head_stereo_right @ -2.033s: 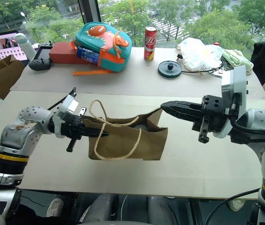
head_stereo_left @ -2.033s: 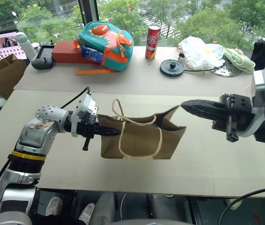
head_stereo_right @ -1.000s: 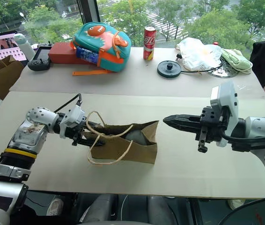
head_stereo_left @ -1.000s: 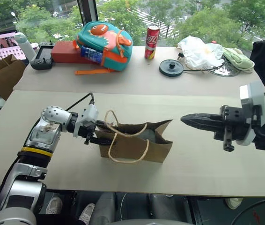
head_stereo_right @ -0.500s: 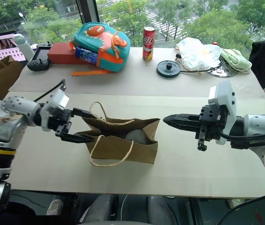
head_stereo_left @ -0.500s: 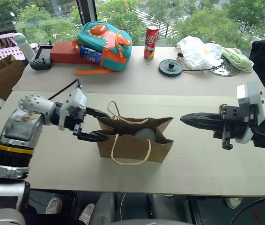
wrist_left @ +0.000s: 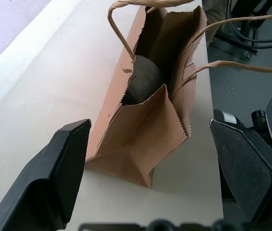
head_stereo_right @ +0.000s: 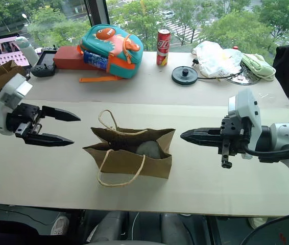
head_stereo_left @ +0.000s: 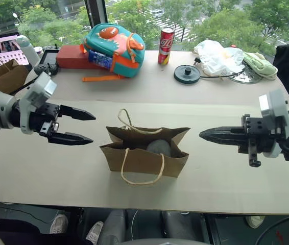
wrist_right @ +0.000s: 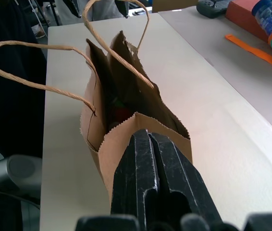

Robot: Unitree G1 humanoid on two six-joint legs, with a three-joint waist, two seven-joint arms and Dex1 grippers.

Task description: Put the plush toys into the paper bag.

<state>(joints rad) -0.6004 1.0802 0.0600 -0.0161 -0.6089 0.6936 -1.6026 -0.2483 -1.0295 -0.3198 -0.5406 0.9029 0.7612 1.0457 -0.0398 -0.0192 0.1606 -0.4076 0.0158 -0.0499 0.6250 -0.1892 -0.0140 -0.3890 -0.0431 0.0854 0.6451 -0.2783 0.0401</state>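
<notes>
Left eye view: paper bag [head_stereo_left: 144, 155] upright on near counter [head_stereo_left: 221, 189], mouth open, grey-blue plush toy [head_stereo_left: 159, 147] visible inside. One cord handle up at far side, other drooped over front face. Left tool [head_stereo_left: 86, 127] clear of bag on its left side, fingers spread wide, nothing held. Right tool [head_stereo_left: 202, 135] on bag's right side, fingers pressed together, empty, tip pointing at bag, not touching. Backpack [head_stereo_left: 115, 43], soda can [head_stereo_left: 166, 46], black round disc [head_stereo_left: 187, 73], white plastic bag [head_stereo_left: 217, 57] on far counter; second brown bag [head_stereo_left: 4, 79] at far left.

Left wrist view: bag end-on between two wide-apart fingers [wrist_left: 54, 178]; grey toy deep inside.

Right wrist view: shut fingers [wrist_right: 150, 187] aimed at bag's near end; red toy [wrist_right: 121, 114] glimpsed inside.
</notes>
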